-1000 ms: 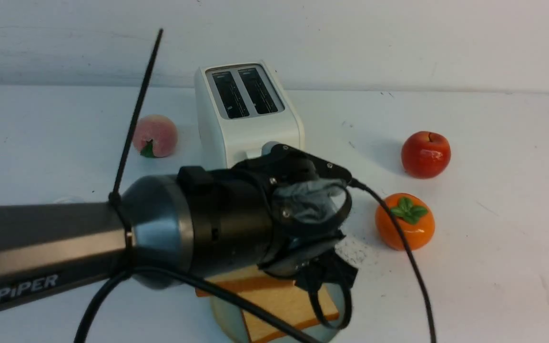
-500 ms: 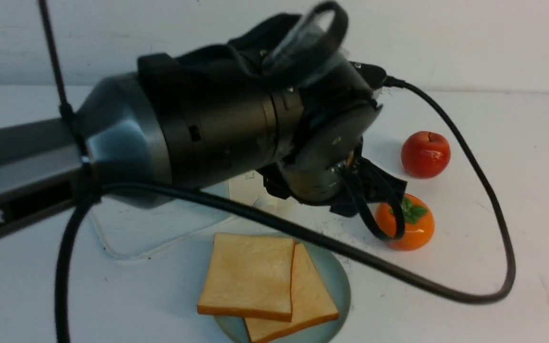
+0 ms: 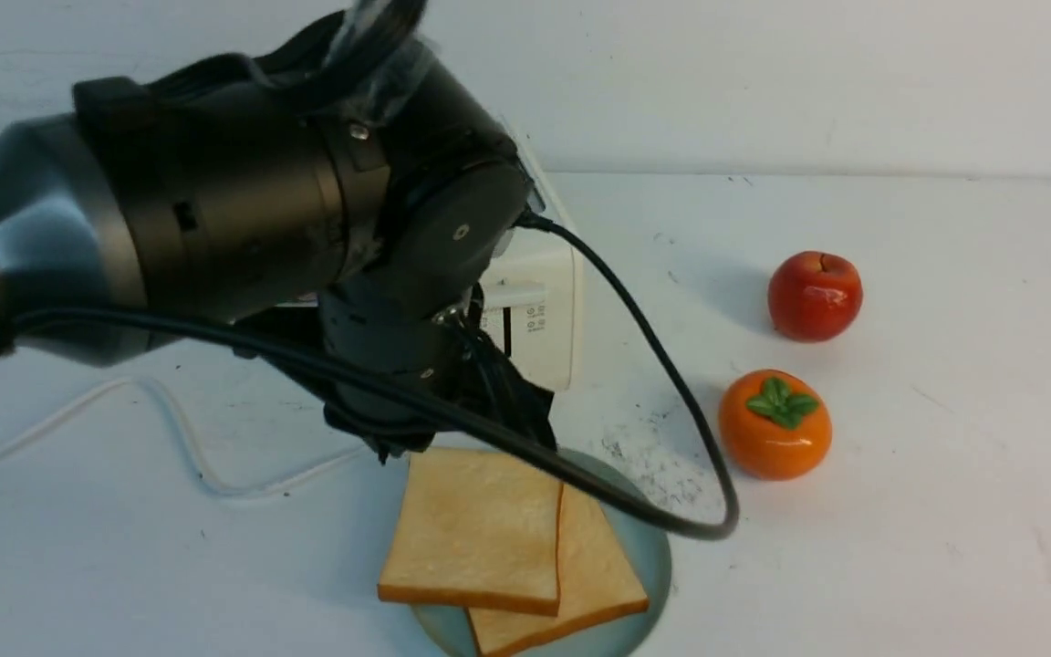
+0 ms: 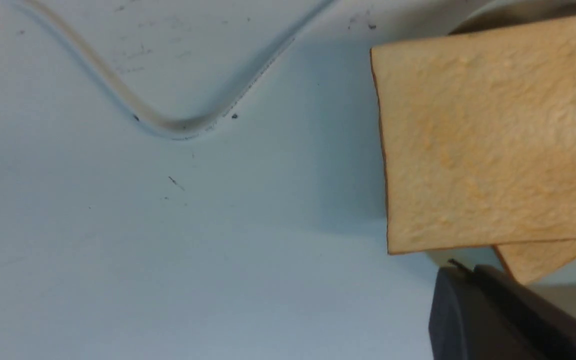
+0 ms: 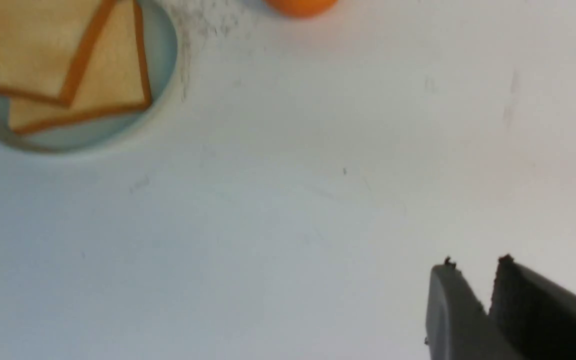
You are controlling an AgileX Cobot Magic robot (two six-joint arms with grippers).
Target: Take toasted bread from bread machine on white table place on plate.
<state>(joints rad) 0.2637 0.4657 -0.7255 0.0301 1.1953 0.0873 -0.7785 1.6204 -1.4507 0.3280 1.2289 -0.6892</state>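
Two slices of toasted bread lie overlapped on the pale blue-green plate [image 3: 659, 547]: the upper slice [image 3: 473, 527] partly covers the lower slice [image 3: 597, 570]. Behind them stands the bread machine [image 3: 539, 310], mostly hidden by my left arm. My left gripper [image 4: 465, 272] is shut and empty, just off the corner of the upper slice [image 4: 488, 135] at the plate's edge. Over bare white table [image 5: 268, 200], well away from the plate [image 5: 164, 45], my right gripper [image 5: 475, 262] has its jaws a narrow gap apart with nothing between them.
A red apple [image 3: 815, 295] and an orange persimmon-like fruit [image 3: 774, 422] sit right of the plate. The toaster's white cord [image 3: 170, 429] snakes over the table to the left. My left arm's black cable [image 3: 671, 392] loops down over the plate's far side.
My left arm rose off the plate and swung left, leaving the upper slice lying flat. Its jaws went from wide open to shut on nothing.
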